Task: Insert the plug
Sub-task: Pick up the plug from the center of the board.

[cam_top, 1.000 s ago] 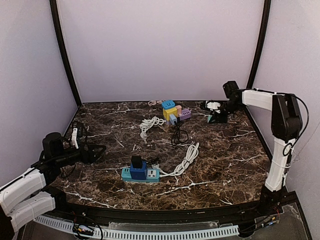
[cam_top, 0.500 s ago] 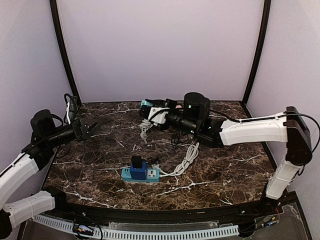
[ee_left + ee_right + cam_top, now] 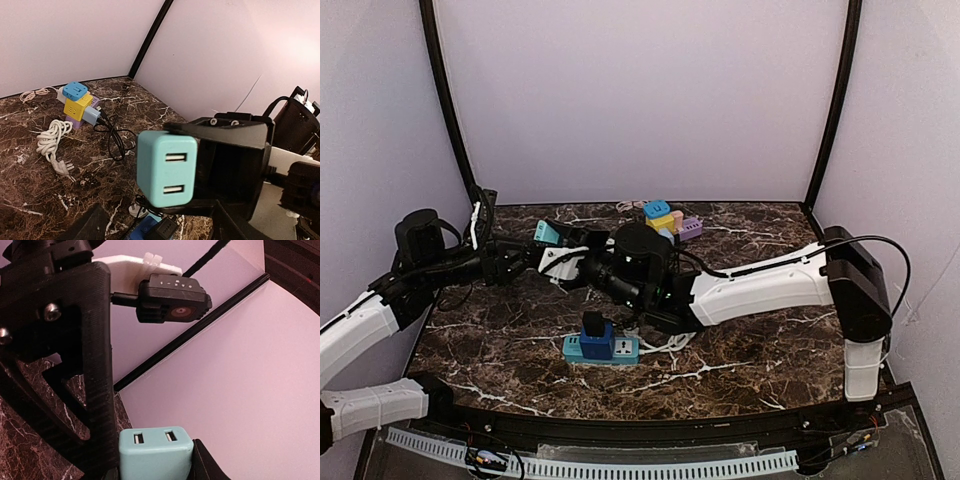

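Above the left part of the desk (image 3: pixel 770 330), well off its surface, the teal plug (image 3: pixel 166 168) sits clamped in the right hand (image 3: pixel 553 240), whose arm reaches across from the right side. The plug's face with its two small ports is turned toward the left arm, and its prongs are hidden. The left hand (image 3: pixel 515 262) meets it from the left with its jaws spread wider than the plug and holding nothing. In the right wrist view one of its fingers (image 3: pixel 75 365) stands just beside the plug's side, though I cannot tell whether it touches. This looks like a hand-over in mid-air, with insertion not yet begun. The power strip (image 3: pixel 605 349) lies on the desk nearer the arms, with a blue adapter, topped by a black plug (image 3: pixel 592 322), standing on its middle and a socket apparently free to the right of that. The next move likely calls for the left hand to close squarely on the plug's free sides before the right hand lets go. Whichever hand then carries it must turn the prongs downward, line them up over the free socket and press straight down, staying clear of the blue adapter.
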